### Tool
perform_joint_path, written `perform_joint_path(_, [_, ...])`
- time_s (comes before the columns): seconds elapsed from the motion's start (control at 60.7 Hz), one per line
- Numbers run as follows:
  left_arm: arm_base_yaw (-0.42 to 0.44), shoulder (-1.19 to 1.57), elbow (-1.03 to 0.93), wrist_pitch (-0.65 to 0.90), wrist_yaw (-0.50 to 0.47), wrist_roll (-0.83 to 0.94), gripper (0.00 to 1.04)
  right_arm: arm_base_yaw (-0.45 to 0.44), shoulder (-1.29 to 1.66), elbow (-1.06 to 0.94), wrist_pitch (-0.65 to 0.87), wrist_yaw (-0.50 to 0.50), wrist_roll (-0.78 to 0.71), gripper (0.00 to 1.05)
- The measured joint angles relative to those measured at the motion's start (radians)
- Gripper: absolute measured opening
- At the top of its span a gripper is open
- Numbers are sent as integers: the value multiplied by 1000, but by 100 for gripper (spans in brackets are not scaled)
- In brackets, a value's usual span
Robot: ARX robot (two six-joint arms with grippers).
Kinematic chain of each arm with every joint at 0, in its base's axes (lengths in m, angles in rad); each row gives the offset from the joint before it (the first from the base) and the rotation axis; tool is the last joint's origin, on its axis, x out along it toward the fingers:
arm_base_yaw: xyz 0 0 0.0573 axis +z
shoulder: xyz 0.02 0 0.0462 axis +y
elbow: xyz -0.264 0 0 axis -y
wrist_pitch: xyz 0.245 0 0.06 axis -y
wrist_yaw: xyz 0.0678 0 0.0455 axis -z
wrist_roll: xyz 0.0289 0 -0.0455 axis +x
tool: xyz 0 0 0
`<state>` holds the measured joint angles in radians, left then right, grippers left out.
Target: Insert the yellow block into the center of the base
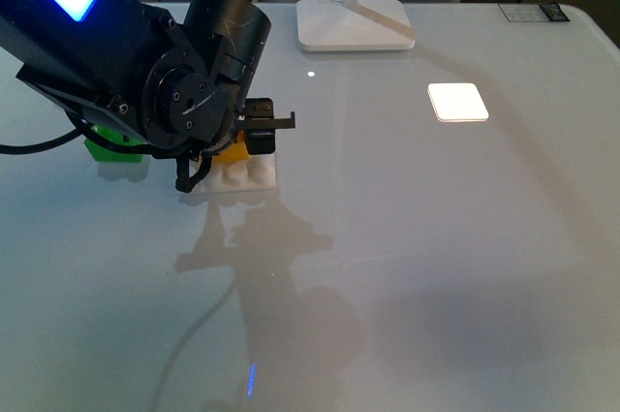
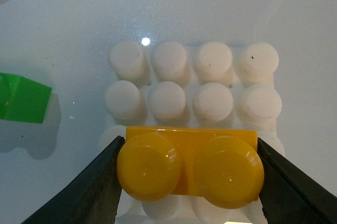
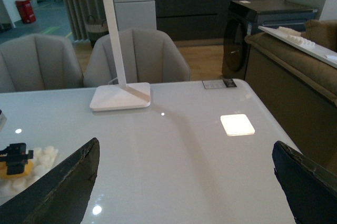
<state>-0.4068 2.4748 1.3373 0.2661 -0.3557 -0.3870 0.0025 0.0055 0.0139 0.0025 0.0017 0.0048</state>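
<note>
My left gripper (image 2: pixel 189 174) clamps the block (image 2: pixel 190 167) over the base (image 2: pixel 192 79), off centre toward one edge, not visibly pressed home; my right gripper (image 3: pixel 184 182) gapes idle.

Front view: high, angled down over table (image 1: pixel 436 267). Left wrist view: very close, straight down on base (image 2: pixel 210 84), yellow block framed by fingers (image 2: pixel 84 192). Right wrist view: low, well back from base (image 3: pixel 39 158), facing lamp foot (image 3: pixel 120 97). Base shared by all.
</note>
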Motion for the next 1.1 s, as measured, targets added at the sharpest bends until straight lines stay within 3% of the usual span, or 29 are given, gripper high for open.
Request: perform_joint_path(1.103, [-33,69,56,-31,-56,43,62,0,0,0,0,0,0,96])
